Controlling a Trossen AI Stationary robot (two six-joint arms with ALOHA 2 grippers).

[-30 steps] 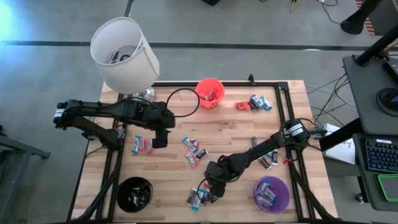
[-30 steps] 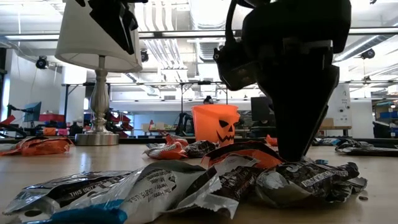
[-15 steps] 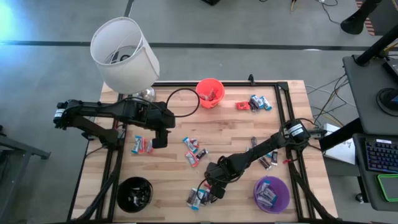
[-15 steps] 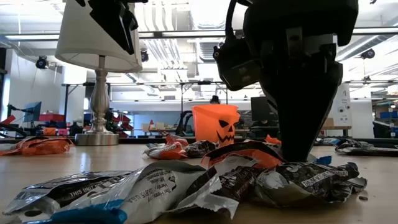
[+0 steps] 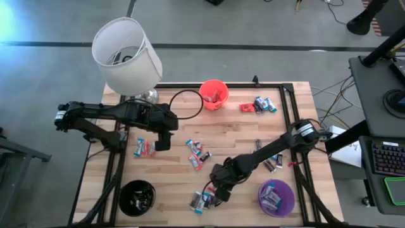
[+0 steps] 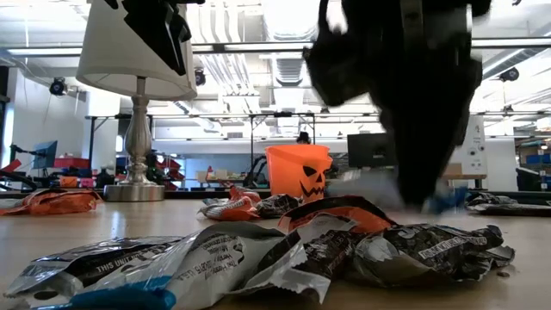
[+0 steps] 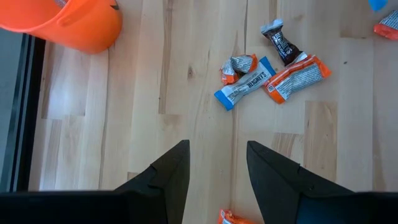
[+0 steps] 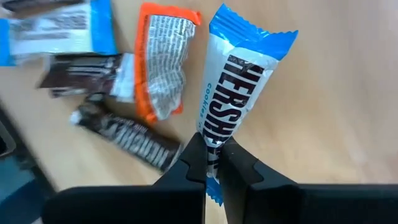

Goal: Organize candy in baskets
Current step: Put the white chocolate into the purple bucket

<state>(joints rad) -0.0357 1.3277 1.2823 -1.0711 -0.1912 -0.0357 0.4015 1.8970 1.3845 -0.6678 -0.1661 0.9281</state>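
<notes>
right gripper (image 8: 212, 163) pinching blue-white candy (image 8: 239, 87); left gripper (image 7: 217, 168) parted, empty

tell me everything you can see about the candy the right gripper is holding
The candy is a long wrapped bar: glossy white wrapper, dark block lettering, bright blue crimped ends. The right gripper is shut on it near one end, both fingers pinching the wrapper. The rest sticks out past the fingertips above the wooden table, seemingly touching nothing else.

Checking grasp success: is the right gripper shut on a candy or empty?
Shut on one. The right gripper pinches the white, blue-ended wrapped candy bar between its fingers, above the wooden table.
</notes>
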